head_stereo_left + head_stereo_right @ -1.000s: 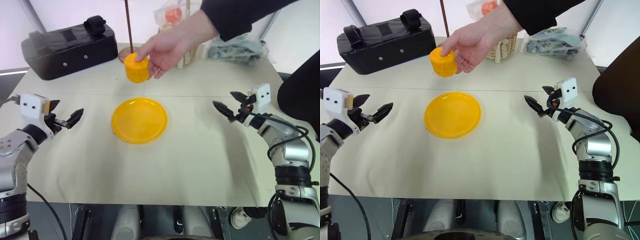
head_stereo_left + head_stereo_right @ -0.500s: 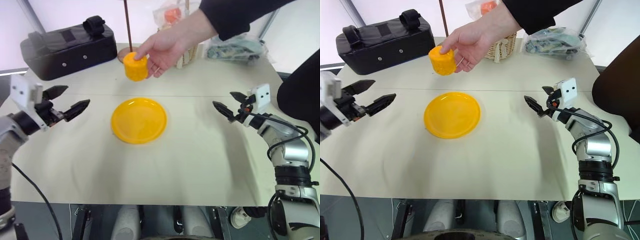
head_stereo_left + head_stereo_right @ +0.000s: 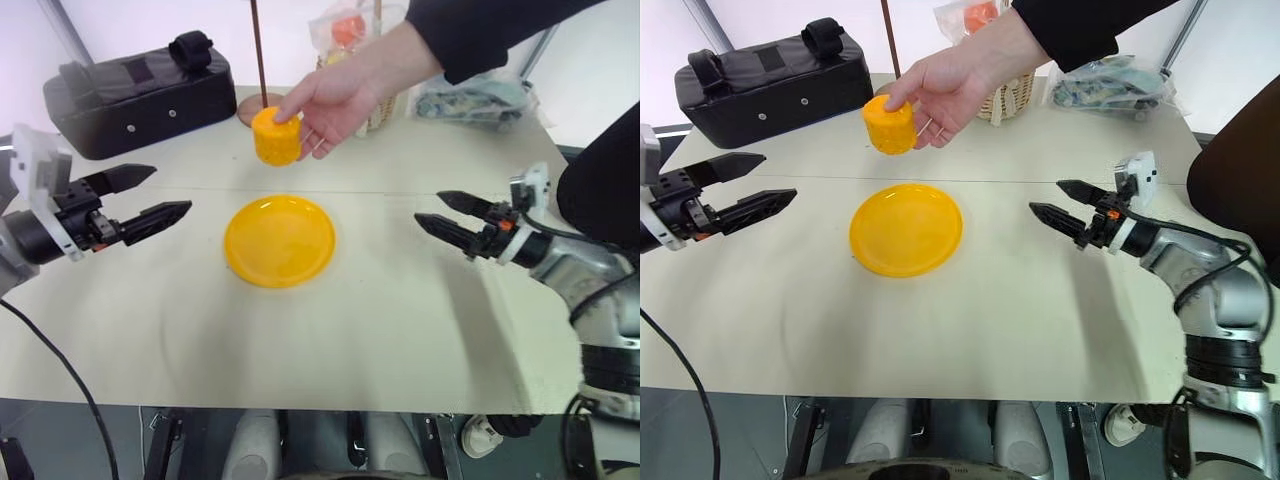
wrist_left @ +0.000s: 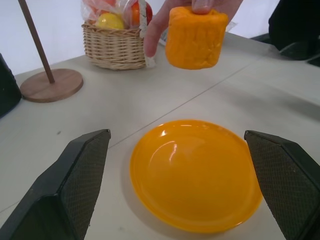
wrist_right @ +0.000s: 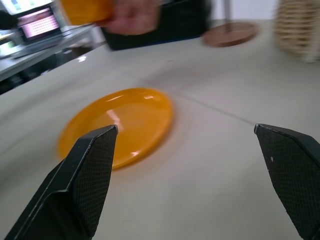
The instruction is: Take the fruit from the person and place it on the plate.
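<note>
— Over the table, from the head views: what's cut off or hard to make out?
— Person's black sleeve (image 3: pixel 480 30) cropped by the top edge; wicker basket (image 3: pixel 1005 95) mostly hidden behind the person's hand (image 3: pixel 335 100). Wrapped fruits in it barely visible. Clear bag (image 3: pixel 1110 85) at the far right corner, contents unreadable.
— And the containers?
— Plate (image 3: pixel 279 240) flat on the table, bare, between the two grippers. Black case (image 3: pixel 135 95) closed, beyond the left gripper (image 3: pixel 160 195).
— Fruit against the grippers?
— Fruit (image 3: pixel 276 137) pinched from above in the person's fingers, held in the air beyond the plate's far rim. Well apart from the left gripper, fingers spread wide and pointing inward toward the plate. Farther still from the right gripper (image 3: pixel 1055 205), also spread, pointing inward from the other side.
— From the left wrist?
— Fingers (image 4: pixel 75 185) wide apart, plate lying between them just ahead. Fruit hanging above the plate's far side, hand cropped at the top. Basket (image 4: pixel 114 45) behind with wrapped red and yellow fruits in it; wooden pole base (image 4: pixel 52 85) beside it.
— From the right wrist?
— Blurred. Fingers (image 5: pixel 82 180) spread, plate (image 5: pixel 117 125) ahead toward one finger, empty. Fruit (image 5: pixel 85 10) only an orange smear at the edge, cut off, high and beyond the plate.
</note>
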Robot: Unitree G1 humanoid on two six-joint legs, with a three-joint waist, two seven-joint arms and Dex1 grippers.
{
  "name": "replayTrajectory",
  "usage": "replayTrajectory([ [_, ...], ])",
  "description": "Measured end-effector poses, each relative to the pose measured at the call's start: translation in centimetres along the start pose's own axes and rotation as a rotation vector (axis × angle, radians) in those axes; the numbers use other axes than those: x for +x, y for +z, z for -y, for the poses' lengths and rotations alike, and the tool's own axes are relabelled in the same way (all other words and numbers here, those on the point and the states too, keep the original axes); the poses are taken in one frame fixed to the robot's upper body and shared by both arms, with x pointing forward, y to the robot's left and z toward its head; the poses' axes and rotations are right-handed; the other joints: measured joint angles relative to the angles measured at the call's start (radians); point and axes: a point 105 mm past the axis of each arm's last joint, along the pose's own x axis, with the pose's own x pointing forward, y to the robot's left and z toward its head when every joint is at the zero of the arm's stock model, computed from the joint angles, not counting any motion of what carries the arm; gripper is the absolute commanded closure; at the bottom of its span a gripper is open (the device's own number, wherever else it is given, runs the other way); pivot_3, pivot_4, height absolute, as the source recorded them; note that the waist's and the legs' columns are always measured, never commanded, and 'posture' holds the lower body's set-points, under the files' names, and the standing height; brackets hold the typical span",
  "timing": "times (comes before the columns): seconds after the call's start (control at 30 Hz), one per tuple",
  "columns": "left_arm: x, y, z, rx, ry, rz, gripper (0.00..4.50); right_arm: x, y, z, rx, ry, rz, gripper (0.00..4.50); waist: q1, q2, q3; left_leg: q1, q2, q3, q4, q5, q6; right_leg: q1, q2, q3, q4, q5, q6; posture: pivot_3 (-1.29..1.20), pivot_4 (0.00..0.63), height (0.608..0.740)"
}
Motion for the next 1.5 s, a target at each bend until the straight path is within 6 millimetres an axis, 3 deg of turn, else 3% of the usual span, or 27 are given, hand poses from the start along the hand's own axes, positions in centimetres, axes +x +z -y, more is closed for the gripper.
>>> replayTrajectory([
  [0.23,1.6,0.7,0.1,0.014,-0.026,0.054,0.00,0.3,1.9,-1.3,-0.023,0.034,0.029,0.03,0.001,0.000,0.000,0.000,0.000,0.000,0.000,0.000,0.000,0.000,0.000,0.000,0.000,0.000,0.000,0.00,0.150,0.740],
  [0.4,5.6,1.4,-0.2,0.032,-0.075,0.150,0.00,0.9,3.3,-2.0,-0.067,0.058,0.053,0.03,0.015,-0.001,0.000,0.000,-0.001,0.000,0.002,0.000,0.000,0.001,0.000,0.000,0.000,0.000,0.000,0.00,0.150,0.740],
  [0.67,10.5,0.7,-0.4,0.002,-0.163,0.190,0.00,1.1,2.8,-2.4,-0.073,0.047,0.042,0.03,0.022,-0.001,0.000,-0.001,-0.001,0.000,0.002,0.000,0.000,0.000,0.001,0.000,0.000,0.000,0.000,0.00,0.150,0.740],
  [1.17,15.3,2.5,1.4,0.031,-0.280,0.258,0.00,0.9,1.9,-2.5,-0.065,-0.015,0.044,0.03,0.021,-0.001,0.000,-0.001,-0.001,-0.001,0.003,0.000,0.000,0.000,0.001,0.000,0.000,0.000,0.001,0.00,0.150,0.740],
  [1.27,15.4,2.4,1.3,0.032,-0.285,0.261,0.93,0.8,1.7,-2.4,-0.063,-0.022,0.043,0.00,0.019,-0.001,0.000,-0.001,-0.001,-0.001,0.003,0.000,0.000,0.000,0.002,0.000,0.000,0.000,0.000,0.00,0.150,0.740],
  [1.33,15.4,2.3,1.4,0.031,-0.292,0.261,1.88,0.8,1.7,-2.3,-0.063,-0.026,0.046,0.00,0.020,-0.001,0.000,-0.001,-0.001,-0.001,0.003,0.000,0.000,0.000,0.002,0.000,0.000,0.000,0.001,0.00,0.150,0.740],
  [1.5,15.4,2.3,1.4,0.033,-0.289,0.259,1.99,0.8,1.8,-2.3,-0.069,-0.031,0.053,0.00,0.021,-0.001,0.000,-0.001,-0.001,-0.001,0.003,0.000,0.000,0.000,0.002,0.000,0.000,0.000,0.000,0.00,0.150,0.740],
])
